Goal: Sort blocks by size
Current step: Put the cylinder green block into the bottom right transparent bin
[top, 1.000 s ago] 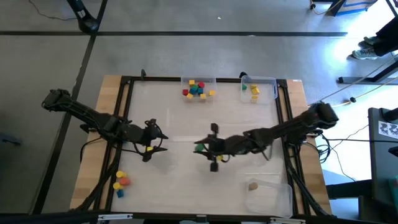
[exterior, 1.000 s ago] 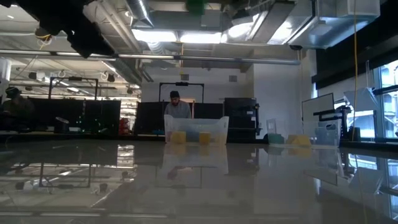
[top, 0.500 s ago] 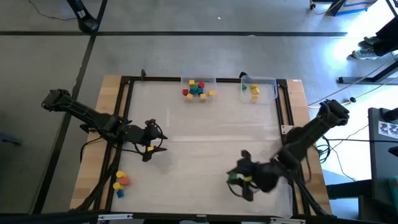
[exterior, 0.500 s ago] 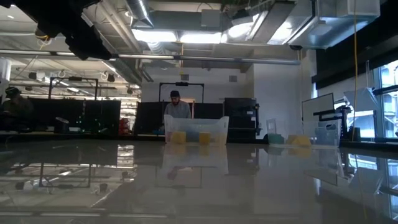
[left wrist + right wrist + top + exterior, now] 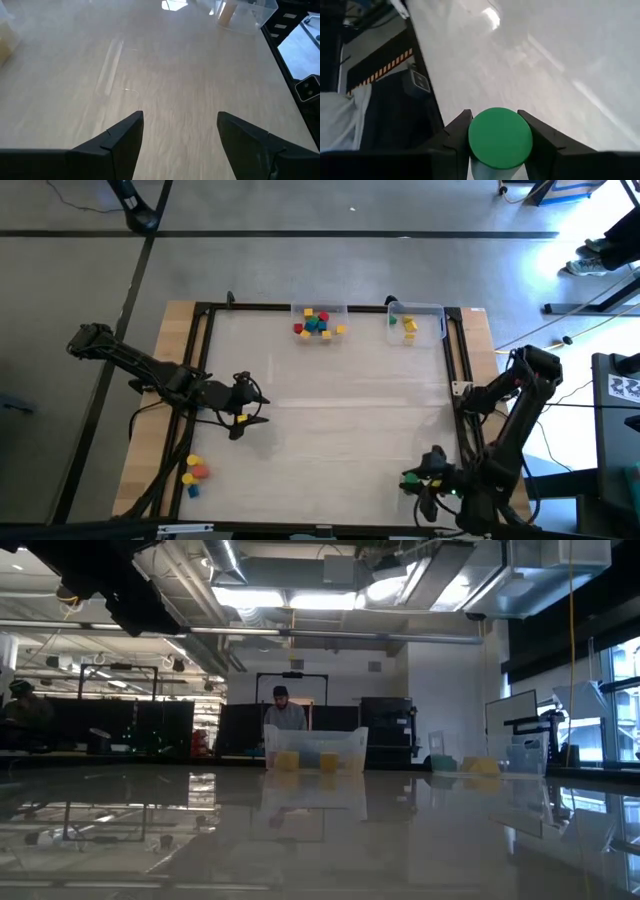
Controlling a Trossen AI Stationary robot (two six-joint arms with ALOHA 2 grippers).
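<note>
A green cylinder block sits clamped between the right pincer's fingers, round face showing, at the near right corner. A heap of red, yellow, blue and green blocks lies far centre, a few yellow and green blocks far right, and yellow, orange and blue ones near left.

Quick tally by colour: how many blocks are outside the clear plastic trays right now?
Small yellow toy blocks, front-left pile: 2 (tiny, hard to separate)
Small orange toy block, same pile: 1
Small blue toy block, same pile: 1
Green toy cylinder, gripped in the right jaws: 1
Total: 5
</note>
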